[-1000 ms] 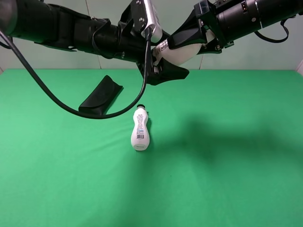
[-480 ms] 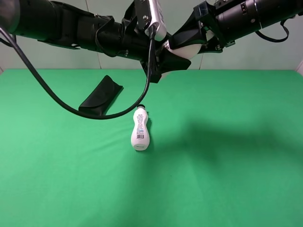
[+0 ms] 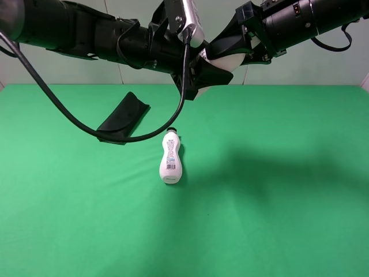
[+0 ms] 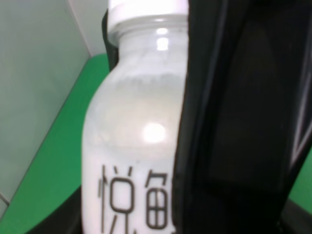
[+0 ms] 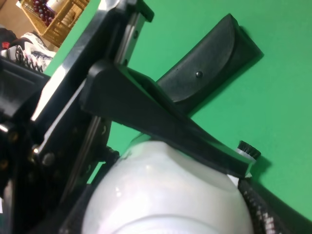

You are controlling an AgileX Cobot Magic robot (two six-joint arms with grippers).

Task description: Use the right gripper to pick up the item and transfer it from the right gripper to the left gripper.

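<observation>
The left tool (image 3: 210, 73) and right tool (image 3: 222, 51) both clamp the bottle (image 3: 228, 62) high above the counter (image 3: 277, 219); only the left wrist view shows its dark characters; slim bottle (image 3: 170, 158) and black case (image 3: 122, 118) lie below, open green all around.

The green table (image 3: 277, 219) lies open across its right half and near edge. Left of centre, the slim white bottle (image 3: 170, 161) and black case (image 3: 122, 120) block low passes, a black cable (image 3: 144, 138) sagging over the case (nearly at the bottle's cap). Overhead at the back, the left gripper (image 3: 210, 73) and right gripper (image 3: 229, 51) meet on the item (image 3: 222, 62), barring that gap.
</observation>
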